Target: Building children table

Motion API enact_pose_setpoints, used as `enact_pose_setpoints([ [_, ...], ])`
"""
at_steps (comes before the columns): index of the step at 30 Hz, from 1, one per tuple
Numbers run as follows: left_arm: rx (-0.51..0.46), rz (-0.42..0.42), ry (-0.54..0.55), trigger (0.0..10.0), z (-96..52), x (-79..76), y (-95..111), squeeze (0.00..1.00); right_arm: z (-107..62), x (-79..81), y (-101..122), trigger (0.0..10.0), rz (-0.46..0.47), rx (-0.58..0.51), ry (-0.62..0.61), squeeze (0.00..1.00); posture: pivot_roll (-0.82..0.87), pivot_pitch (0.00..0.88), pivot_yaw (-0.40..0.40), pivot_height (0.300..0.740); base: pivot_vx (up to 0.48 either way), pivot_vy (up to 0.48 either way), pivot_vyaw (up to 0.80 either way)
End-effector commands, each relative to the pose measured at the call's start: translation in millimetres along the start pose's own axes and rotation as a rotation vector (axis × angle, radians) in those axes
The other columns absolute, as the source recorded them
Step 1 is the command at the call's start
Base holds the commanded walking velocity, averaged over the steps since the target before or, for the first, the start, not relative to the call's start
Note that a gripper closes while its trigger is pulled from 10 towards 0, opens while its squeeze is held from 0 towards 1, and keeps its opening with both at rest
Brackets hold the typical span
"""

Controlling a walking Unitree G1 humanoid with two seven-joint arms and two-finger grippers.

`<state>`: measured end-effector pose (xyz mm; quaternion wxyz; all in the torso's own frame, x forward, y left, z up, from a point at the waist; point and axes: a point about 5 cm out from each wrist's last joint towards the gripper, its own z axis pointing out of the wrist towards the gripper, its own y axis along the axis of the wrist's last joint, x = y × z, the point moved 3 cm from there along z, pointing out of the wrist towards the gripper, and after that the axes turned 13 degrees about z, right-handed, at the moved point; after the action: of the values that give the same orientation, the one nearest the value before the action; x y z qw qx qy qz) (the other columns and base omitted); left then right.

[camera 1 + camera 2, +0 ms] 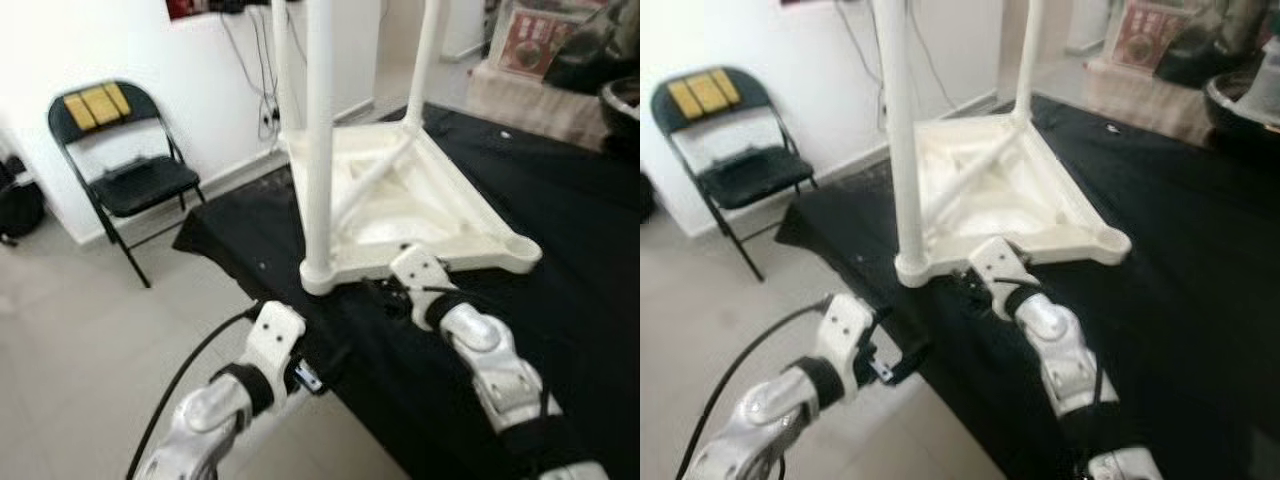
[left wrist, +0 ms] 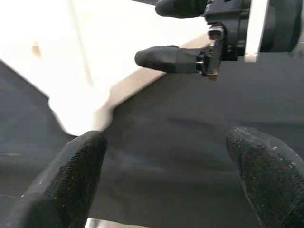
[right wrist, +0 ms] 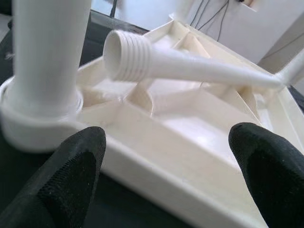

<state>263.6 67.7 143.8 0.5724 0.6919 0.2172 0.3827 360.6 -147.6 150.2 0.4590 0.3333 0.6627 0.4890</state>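
A white children's table top (image 1: pixel 480 230) lies upside down on a black cloth (image 1: pixel 560 300). Upright legs stand in its corners: one at the near corner (image 1: pixel 318 140), another at the far side (image 1: pixel 425 60). A loose leg with a threaded end (image 3: pixel 128 54) lies slanted inside the top's underside. My right gripper (image 3: pixel 171 166) is open just short of the top's near rim, facing the loose leg. My left gripper (image 2: pixel 166 175) is open and empty at the cloth's front edge, below the near corner. Ahead of it in the left wrist view are the right gripper's fingers (image 2: pixel 161 59).
A black folding chair (image 1: pixel 120 150) with yellow pads stands by the white wall at the left. Cables (image 1: pixel 255 60) hang down the wall behind the table. A printed box (image 1: pixel 535 40) and a dark bowl (image 1: pixel 620 105) sit at the back right. Tiled floor lies to the left.
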Motion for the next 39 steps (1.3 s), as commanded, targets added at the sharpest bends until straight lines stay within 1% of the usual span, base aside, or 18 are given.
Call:
enact_pose_setpoints([
  [1, -0.003, -0.005, -0.021, 10.0, 2.7, -3.1, -0.2, 0.0, -0.9, -0.5, -5.2, 10.0, -0.017, 0.022, 0.01, 0.0, -0.06, 0.077, -0.041, 0.74, 0.386, 0.0, 0.0],
  [2, -0.016, -0.013, -0.048, 10.0, 5.0, -7.5, 2.3, 0.0, -1.1, -0.8, -5.4, 10.0, -0.038, 0.028, 0.034, 0.0, -0.06, 0.077, -0.04, 0.74, 0.368, 0.0, 0.0],
  [3, -0.016, -0.013, -0.048, 10.0, 5.0, -7.5, 2.3, 0.0, -1.1, -0.8, -5.4, 10.0, -0.038, 0.028, 0.034, 0.0, -0.06, 0.077, -0.04, 0.74, 0.368, 0.0, 0.0],
  [6, -0.045, -0.011, -0.109, 10.0, 7.9, -16.9, 7.6, 0.0, -1.6, -1.9, -4.7, 10.0, -0.107, 0.05, 0.107, 0.0, -0.06, 0.074, -0.041, 0.74, 0.215, 0.0, 0.0],
  [11, -0.05, -0.006, -0.145, 10.0, 8.1, -22.3, 8.6, 0.0, -1.5, -5.6, -4.4, 10.0, -0.128, 0.074, 0.14, 0.0, -0.06, 0.071, -0.043, 0.74, 0.0, 0.0, 0.0],
  [15, -0.037, -0.013, -0.208, 10.0, 7.1, -31.4, 5.8, 0.0, -1.5, -26.4, 1.5, 10.0, -0.262, 0.157, 0.197, 0.0, -0.06, 0.066, -0.046, 0.74, 0.0, 0.0, 0.0],
  [18, -0.036, -0.018, -0.215, 10.0, 6.9, -32.5, 5.1, 0.0, -1.9, -33.5, 5.4, 10.0, -0.306, 0.201, 0.233, 0.0, -0.06, 0.066, -0.046, 0.74, 0.0, 0.0, 0.0],
  [20, -0.035, -0.019, -0.216, 10.0, 6.9, -32.6, 4.9, 0.0, -2.0, -35.4, 6.7, 10.0, -0.314, 0.214, 0.244, 0.0, -0.06, 0.066, -0.046, 0.74, 0.0, 0.0, 0.0],
  [21, -0.036, -0.022, -0.218, 10.0, 6.9, -33.1, 4.7, 0.0, -2.7, -36.0, 9.8, 10.0, -0.328, 0.224, 0.279, 0.0, -0.06, 0.066, -0.048, 0.74, 0.0, 0.0, 0.0],
  [22, -0.036, -0.026, -0.22, 10.0, 6.9, -33.5, 4.5, 0.0, -3.4, -35.5, 13.9, 10.0, -0.341, 0.245, 0.336, 0.0, -0.06, 0.067, -0.048, 0.74, 0.0, 0.0, 0.0],
  [23, -0.036, -0.026, -0.22, 10.0, 6.9, -33.5, 4.5, 0.0, -3.4, -35.5, 13.9, 10.0, -0.341, 0.245, 0.336, 0.0, -0.06, 0.067, -0.048, 0.74, 0.0, 0.0, 0.0],
  [25, -0.04, -0.029, -0.221, 10.0, 6.6, -34.0, 4.7, 0.0, -3.6, -34.5, 20.3, 10.0, -0.353, 0.314, 0.44, 0.0, -0.06, 0.068, -0.049, 0.74, 0.0, 0.0, 0.0],
  [26, -0.042, -0.029, -0.217, 10.0, 6.3, -33.6, 5.2, 0.0, -5.1, -32.5, 19.2, 10.0, -0.367, 0.373, 0.501, 0.0, -0.06, 0.075, -0.052, 0.74, 0.0, 0.0, 0.0],
  [27, -0.042, -0.029, -0.217, 10.0, 6.3, -33.6, 5.2, 0.0, -5.1, -32.5, 19.2, 10.0, -0.367, 0.373, 0.501, 0.0, -0.06, 0.075, -0.052, 0.74, 0.0, 0.0, 0.0],
  [30, -0.046, -0.029, -0.199, 10.0, 5.1, -31.9, 6.2, 0.0, -7.8, -22.9, 13.8, 10.0, -0.403, 0.493, 0.64, 0.0, -0.05, 0.081, -0.059, 0.74, 0.0, 0.0, 0.0],
  [32, -0.046, -0.029, -0.196, 10.0, 4.8, -31.5, 6.3, 0.0, -6.8, -20.9, 13.4, 10.0, -0.411, 0.509, 0.659, 0.0, -0.05, 0.081, -0.059, 0.74, 0.0, 0.0, 0.0],
  [36, -0.045, -0.036, -0.18, 10.0, 2.0, -30.7, 7.0, 0.0, 1.9, -6.9, 12.3, 10.0, -0.494, 0.552, 0.733, 0.0, -0.04, 0.103, -0.074, 0.74, 0.0, 0.0, 0.0],
  [39, -0.046, -0.04, -0.178, 10.0, 0.8, -31.2, 7.5, 0.0, 4.5, -4.5, 12.3, 10.0, -0.511, 0.571, 0.74, 0.0, -0.04, 0.109, -0.075, 0.74, 0.0, 0.0, 0.0],
])
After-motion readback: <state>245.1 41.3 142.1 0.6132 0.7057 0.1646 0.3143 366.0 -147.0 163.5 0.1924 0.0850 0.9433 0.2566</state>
